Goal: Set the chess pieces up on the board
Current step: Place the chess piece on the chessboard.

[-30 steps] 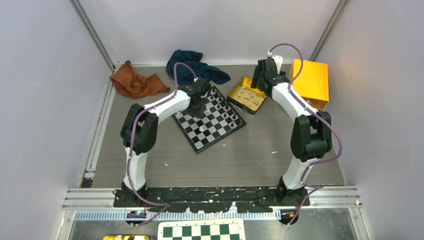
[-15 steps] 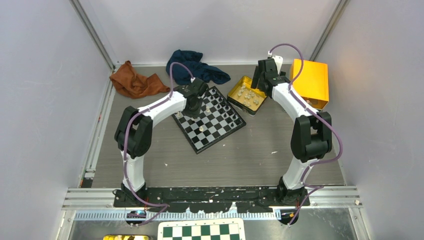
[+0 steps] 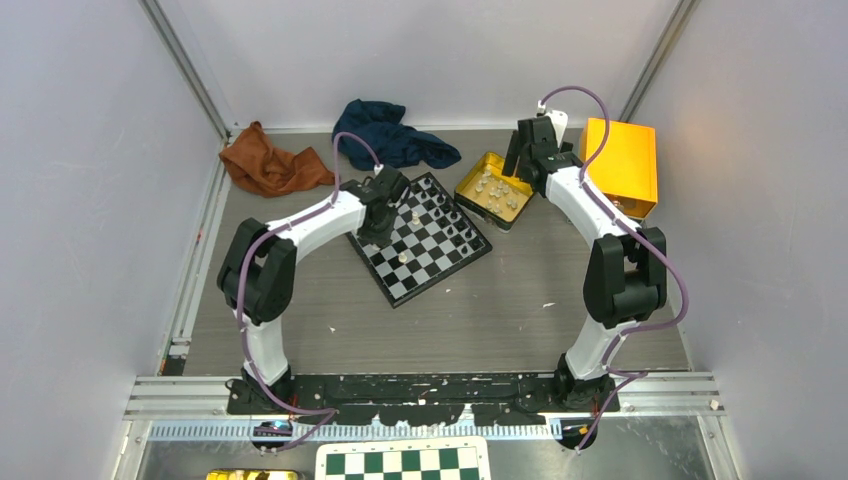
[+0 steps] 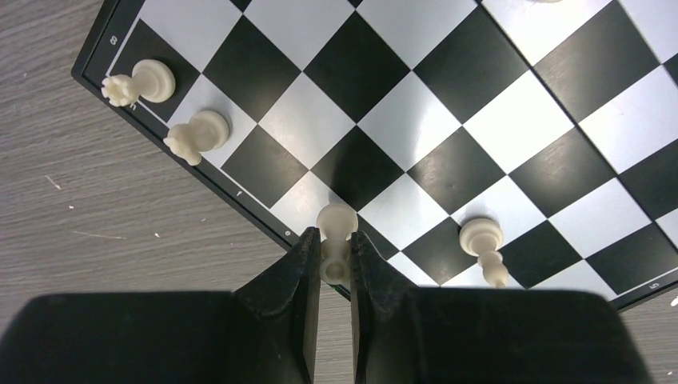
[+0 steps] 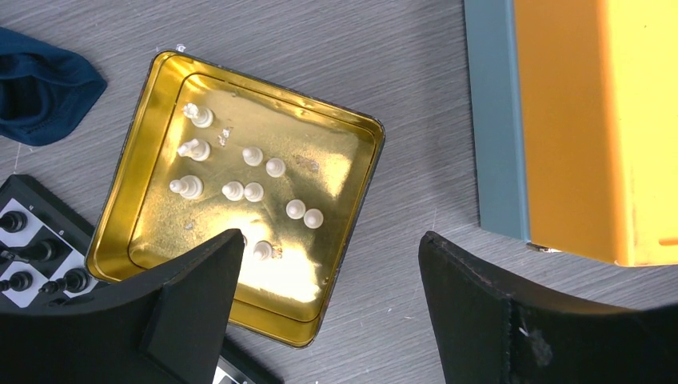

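Note:
The board (image 3: 432, 250) lies tilted at mid-table, and its near-left edge (image 4: 264, 220) fills the left wrist view. My left gripper (image 4: 334, 242) is shut on a cream-white chess piece (image 4: 337, 222), held just above the board's rim. Two other white pieces (image 4: 200, 132) stand along that edge row. Black pieces (image 3: 452, 214) line the board's far side. My right gripper (image 5: 329, 238) hangs open over the gold tin (image 5: 376, 140), nothing between its fingers. Several white pieces (image 5: 254, 190) lie in the tin. In the top view the right gripper (image 3: 522, 160) is above the tin (image 3: 470, 190).
An orange box (image 3: 622, 165) stands right of the tin. A dark blue cloth (image 3: 390, 135) and a brown cloth (image 3: 270, 165) lie at the back. A green-and-white checkered sheet (image 3: 403, 462) sits in front of the arm bases.
My left arm has moved a little over the board, carrying the white piece. The right arm has not moved.

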### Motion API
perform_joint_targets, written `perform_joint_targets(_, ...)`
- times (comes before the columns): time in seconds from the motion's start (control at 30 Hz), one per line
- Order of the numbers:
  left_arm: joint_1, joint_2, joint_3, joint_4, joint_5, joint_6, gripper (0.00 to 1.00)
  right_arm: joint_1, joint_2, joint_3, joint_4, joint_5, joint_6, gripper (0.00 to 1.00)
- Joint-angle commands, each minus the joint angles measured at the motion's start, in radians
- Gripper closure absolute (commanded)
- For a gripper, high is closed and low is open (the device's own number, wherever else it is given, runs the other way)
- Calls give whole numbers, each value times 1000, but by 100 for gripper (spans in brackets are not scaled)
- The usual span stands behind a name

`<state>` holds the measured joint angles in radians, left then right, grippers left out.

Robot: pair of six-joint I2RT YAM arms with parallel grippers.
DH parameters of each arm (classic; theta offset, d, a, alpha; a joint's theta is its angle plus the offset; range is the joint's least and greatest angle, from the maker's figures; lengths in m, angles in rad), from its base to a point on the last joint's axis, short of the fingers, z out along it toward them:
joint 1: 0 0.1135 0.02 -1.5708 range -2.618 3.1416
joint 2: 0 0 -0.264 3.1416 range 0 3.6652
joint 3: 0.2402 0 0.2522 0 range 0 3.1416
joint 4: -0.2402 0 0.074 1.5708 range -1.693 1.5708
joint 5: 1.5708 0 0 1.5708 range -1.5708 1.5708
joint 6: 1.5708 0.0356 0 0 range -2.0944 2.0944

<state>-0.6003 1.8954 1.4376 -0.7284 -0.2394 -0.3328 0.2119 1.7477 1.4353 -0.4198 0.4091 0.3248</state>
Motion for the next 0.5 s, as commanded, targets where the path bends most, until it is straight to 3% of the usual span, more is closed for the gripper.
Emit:
perform_joint_targets(0.0,0,-68,-22,35,-30,-3,89,8,-54,3,24,4,14,14)
perform_joint_targets(0.47,20,-81,-55,54,-35,-11,89,19,-52,11,17,12,13,14)
